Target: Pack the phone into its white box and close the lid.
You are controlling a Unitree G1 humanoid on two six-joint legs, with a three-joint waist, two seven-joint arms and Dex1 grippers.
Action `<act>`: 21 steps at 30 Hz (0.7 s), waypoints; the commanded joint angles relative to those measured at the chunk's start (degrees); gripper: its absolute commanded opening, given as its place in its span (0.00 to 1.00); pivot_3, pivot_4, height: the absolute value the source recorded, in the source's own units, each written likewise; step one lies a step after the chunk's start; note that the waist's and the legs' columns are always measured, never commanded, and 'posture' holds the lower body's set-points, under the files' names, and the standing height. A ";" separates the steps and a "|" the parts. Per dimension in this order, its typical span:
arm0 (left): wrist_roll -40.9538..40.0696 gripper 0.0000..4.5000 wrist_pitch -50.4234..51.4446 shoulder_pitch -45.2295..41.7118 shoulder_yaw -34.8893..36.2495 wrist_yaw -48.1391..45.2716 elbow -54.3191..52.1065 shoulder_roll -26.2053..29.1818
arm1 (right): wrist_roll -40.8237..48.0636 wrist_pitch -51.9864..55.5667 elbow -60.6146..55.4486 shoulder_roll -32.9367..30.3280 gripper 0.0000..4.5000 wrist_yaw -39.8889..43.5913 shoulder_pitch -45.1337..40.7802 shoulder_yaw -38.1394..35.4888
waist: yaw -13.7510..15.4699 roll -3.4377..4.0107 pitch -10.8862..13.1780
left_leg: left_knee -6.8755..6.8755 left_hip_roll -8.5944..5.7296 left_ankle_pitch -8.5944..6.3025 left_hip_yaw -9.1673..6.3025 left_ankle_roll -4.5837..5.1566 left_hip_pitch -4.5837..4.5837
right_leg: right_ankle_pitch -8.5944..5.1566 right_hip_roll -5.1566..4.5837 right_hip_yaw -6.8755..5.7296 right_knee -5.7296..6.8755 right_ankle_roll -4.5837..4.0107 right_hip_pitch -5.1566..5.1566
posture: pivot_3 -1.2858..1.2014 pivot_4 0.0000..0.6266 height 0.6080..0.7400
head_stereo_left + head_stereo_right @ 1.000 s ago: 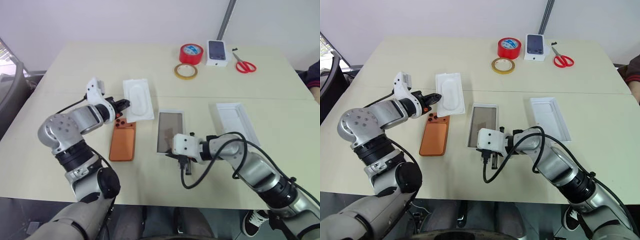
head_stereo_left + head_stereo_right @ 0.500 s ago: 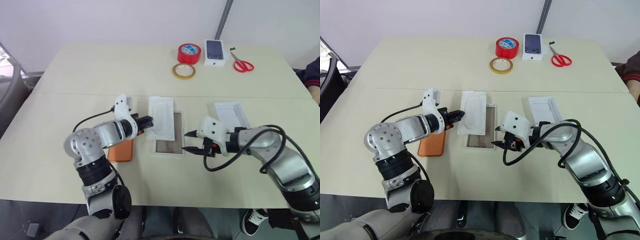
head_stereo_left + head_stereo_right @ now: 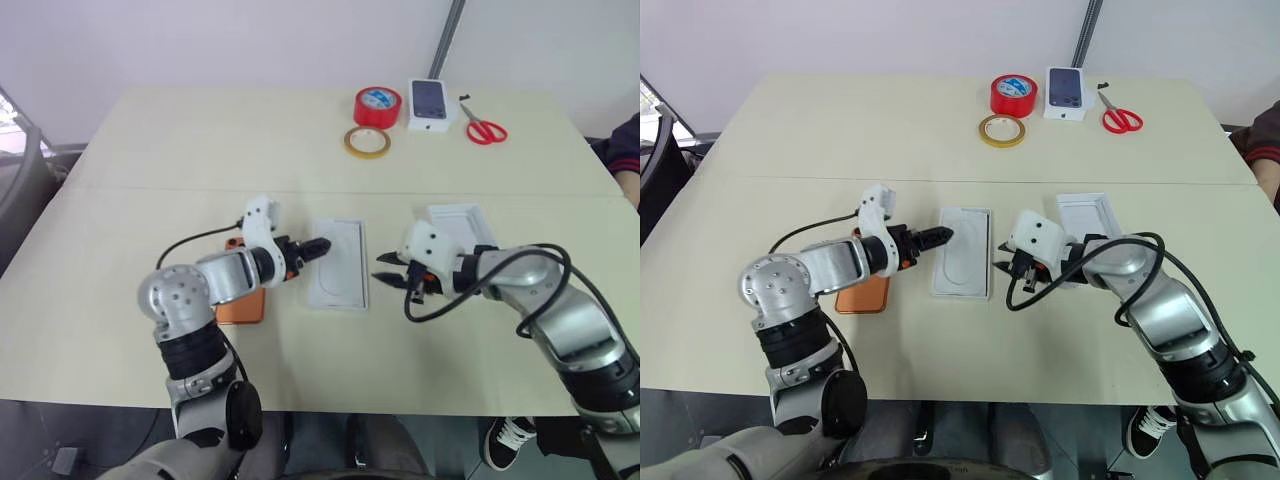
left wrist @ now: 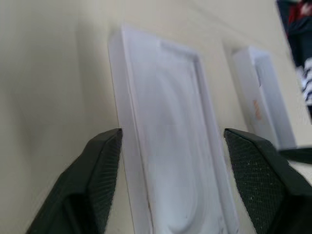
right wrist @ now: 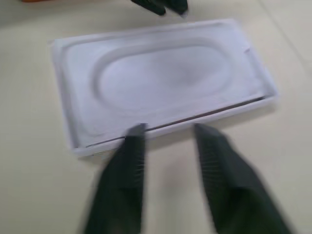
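Risk note, taken left to right. The phone (image 3: 243, 300) lies flat on the tabletop (image 3: 150, 150) behind and beside the left gripper (image 3: 310, 248), partly under that arm, still unpacked. The left gripper stands wide, holding nothing, tips just at the near edge of the white insert (image 3: 338, 262), which sits in the white box (image 3: 962, 293) and covers its floor. Likely fault: with the insert seated, the phone has no tray to go into, or gets laid on top and sits proud. The right gripper (image 3: 388, 270), just right of the box, looks narrow and empty. The lid (image 3: 462, 228) lies behind it; a swing could knock it askew.
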 commanded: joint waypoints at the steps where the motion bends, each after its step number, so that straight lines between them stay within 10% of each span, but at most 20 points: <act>1: -1.39 0.75 0.18 -3.11 3.25 -1.92 -2.27 3.54 | -1.82 -0.15 2.06 2.85 0.01 -2.54 -4.22 1.31 | -0.22 0.00 0.00 | -0.01 0.00 0.00 0.00 0.00 0.01 | 0.00 0.01 0.00 0.00 0.00 -0.01 | 0.52 0.24 0.97; 13: 11.79 0.75 -40.71 19.17 -20.48 -37.46 -9.22 40.65 | -12.57 -5.52 24.34 16.67 0.01 -9.12 -18.56 11.86 | -0.96 0.05 -0.01 | -0.47 -0.02 0.15 0.12 -0.24 0.04 | 0.00 -0.04 0.11 -0.04 -0.05 -0.25 | 0.52 0.24 0.97; 21: 13.01 0.75 -49.53 28.56 -21.53 -43.92 -10.63 44.22 | -18.45 -10.27 32.01 19.73 0.01 -8.93 -20.60 15.16 | -1.04 0.06 0.00 | -0.56 -0.03 0.01 0.12 0.02 0.03 | 0.00 -0.12 0.11 -0.03 -0.07 -0.30 | 0.52 0.24 0.97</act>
